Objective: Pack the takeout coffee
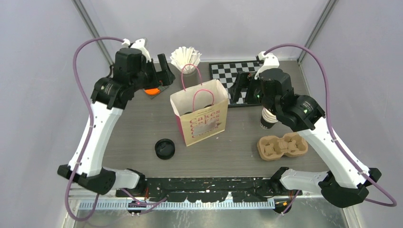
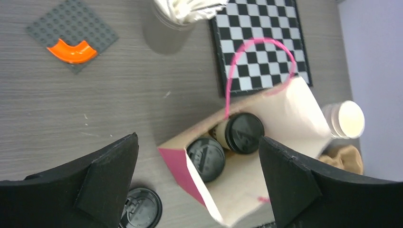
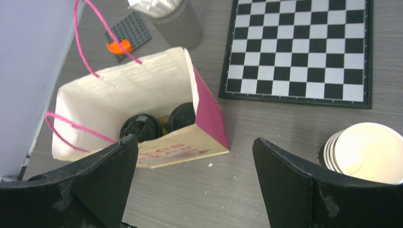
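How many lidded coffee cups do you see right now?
2. Both stand inside the paper bag, side by side: the first lidded cup and the second lidded cup. The bag's walls hide part of its floor, so another could be hidden.

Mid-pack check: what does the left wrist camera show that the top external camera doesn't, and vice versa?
Only the left wrist view: two black-lidded coffee cups side by side inside the paper bag. Only the top external view: the bag's printed front; its inside is partly hidden there. Both: the bag, the loose black lid on the table, the chessboard and the stack of empty cups.
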`<state>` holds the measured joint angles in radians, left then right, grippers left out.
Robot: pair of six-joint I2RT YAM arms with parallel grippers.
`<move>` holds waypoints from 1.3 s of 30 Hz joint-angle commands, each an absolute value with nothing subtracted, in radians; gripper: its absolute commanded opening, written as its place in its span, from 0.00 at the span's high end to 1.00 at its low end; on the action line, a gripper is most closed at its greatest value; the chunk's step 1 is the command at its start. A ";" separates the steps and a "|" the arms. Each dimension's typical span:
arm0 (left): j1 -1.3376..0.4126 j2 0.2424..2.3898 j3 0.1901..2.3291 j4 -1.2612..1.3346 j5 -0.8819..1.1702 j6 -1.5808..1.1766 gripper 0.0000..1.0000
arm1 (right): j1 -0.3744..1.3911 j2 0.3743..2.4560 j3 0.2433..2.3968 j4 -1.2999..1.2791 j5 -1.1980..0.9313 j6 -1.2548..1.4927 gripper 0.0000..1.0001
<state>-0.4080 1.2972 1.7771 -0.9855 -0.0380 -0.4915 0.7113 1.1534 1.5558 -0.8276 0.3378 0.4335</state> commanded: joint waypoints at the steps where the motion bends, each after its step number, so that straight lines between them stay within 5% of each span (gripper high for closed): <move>1: -0.365 1.426 1.829 -0.921 -0.123 -0.448 0.00 | 0.709 1.126 1.583 -0.859 0.212 0.409 0.06; 12: -0.259 1.748 1.944 -0.699 0.008 -0.464 0.23 | 0.710 1.009 1.474 -0.774 0.181 0.337 0.08; 18: -0.217 1.879 1.964 -0.497 0.168 -0.587 0.48 | 0.710 1.082 1.584 -0.860 0.262 0.426 0.08; 26: -0.227 1.935 1.952 -0.422 0.166 -0.579 0.57 | 0.710 1.085 1.565 -0.853 0.234 0.538 0.13; 32: -0.227 1.958 1.965 -0.408 0.187 -0.576 0.76 | 0.710 1.062 1.534 -0.833 0.239 0.551 0.13; 39: -0.230 1.923 1.918 -0.423 0.139 -0.557 0.71 | 0.710 1.093 1.570 -0.842 0.230 0.513 0.14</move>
